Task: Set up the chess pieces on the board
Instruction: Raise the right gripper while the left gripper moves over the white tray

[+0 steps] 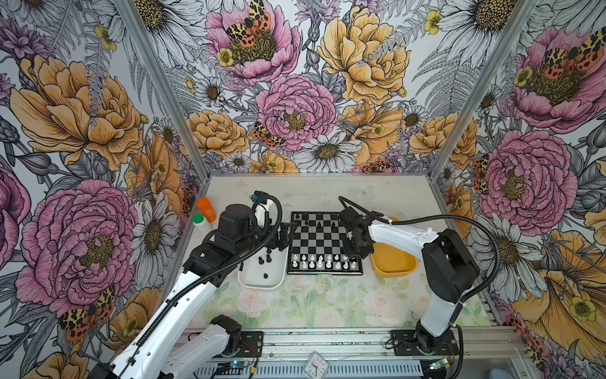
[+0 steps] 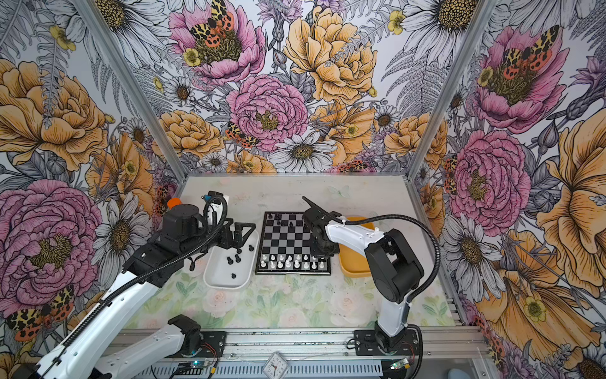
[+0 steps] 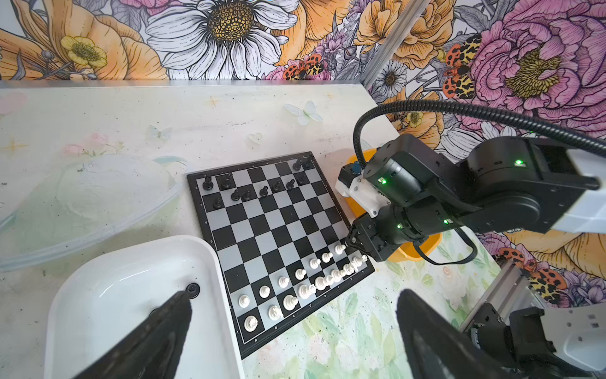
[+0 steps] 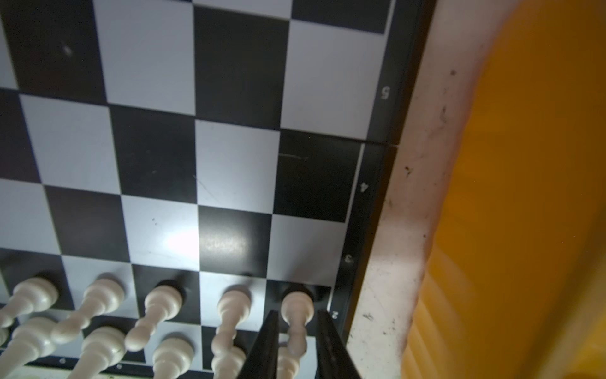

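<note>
- The board (image 1: pixel 319 236) lies flat in the middle of the tabletop. That puts it between a white tray (image 1: pixel 260 287) toward the left edge and a yellow tray (image 1: pixel 393 265) toward the right edge, so each arm has its own supply beside it.
- The white chess pieces (image 1: pixel 319 262) fill the two board rows nearest the tabletop's front edge, and that side looks done.
- The right claw (image 4: pixel 296 316) points down at the board corner beside the yellow tray. It straddles a standing white pawn (image 4: pixel 296 305) on the end square of the pawn row. The claw is released: its jaws are a little apart with a sliver of gap each side, so the pawn stands on its own base.
- The black chess pieces (image 3: pixel 264 191) stand in the rows toward the back edge, with gaps among them, so the black side looks unfinished.
- More black men (image 1: pixel 261 261) lie loose in the white tray.
- The left claw (image 1: pixel 282 239) hangs wide open and empty over that tray, probably lining up to pick one.
</note>
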`<state>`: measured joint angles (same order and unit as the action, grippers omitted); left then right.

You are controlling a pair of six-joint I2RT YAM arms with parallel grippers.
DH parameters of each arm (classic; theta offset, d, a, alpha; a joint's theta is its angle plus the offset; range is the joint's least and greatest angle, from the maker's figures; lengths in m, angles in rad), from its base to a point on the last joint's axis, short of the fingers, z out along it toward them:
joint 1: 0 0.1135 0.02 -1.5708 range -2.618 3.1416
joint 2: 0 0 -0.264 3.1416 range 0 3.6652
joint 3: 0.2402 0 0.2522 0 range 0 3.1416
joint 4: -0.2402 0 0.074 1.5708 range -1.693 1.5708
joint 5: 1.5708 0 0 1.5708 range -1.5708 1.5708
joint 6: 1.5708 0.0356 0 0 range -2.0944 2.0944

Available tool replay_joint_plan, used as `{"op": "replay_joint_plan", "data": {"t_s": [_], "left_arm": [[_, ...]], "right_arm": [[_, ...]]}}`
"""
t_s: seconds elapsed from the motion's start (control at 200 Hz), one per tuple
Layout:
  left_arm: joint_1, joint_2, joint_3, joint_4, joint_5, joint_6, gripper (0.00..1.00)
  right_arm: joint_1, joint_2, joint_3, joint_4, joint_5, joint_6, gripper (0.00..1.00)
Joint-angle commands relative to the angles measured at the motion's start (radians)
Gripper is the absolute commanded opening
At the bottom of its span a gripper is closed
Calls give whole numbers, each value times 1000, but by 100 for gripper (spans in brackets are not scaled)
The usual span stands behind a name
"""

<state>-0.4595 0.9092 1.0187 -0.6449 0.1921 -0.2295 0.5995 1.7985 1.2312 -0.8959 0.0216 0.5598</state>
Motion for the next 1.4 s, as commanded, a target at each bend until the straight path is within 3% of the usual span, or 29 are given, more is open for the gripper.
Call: {"op": "replay_joint_plan", "data": {"t_s": [0.0, 0.385, 0.57, 0.6, 0.66, 0.746, 0.766, 0.786, 1.136, 1.396], "left_arm": [[10, -18, -6, -4, -7, -1, 99], [10, -4, -34, -5, -74, -62, 99], [12, 25, -61, -52, -174, -141, 99], [15, 34, -62, -65, -189, -151, 99], [23, 63, -59, -96, -206, -167, 97], [30, 107, -45, -138, -225, -187, 90], [33, 116, -44, -144, -228, -193, 89], [33, 124, -43, -146, -229, -199, 88], [79, 210, -49, -191, -199, -291, 71], [78, 282, -45, -197, -190, -313, 65]], "right_arm": [[9, -23, 5, 12, 4, 7, 31], [-22, -71, 110, -38, 22, -42, 43], [-36, -92, 223, -105, 35, -81, 52], [-37, -96, 244, -119, 41, -84, 56], [-38, -107, 284, -142, 50, -90, 73], [-42, -123, 336, -173, 52, -95, 78], [-43, -126, 345, -179, 49, -96, 93], [-44, -128, 358, -186, 47, -99, 97], [-49, -173, 439, -246, 27, -113, 100], [-51, -159, 418, -242, 22, -134, 100]]}}
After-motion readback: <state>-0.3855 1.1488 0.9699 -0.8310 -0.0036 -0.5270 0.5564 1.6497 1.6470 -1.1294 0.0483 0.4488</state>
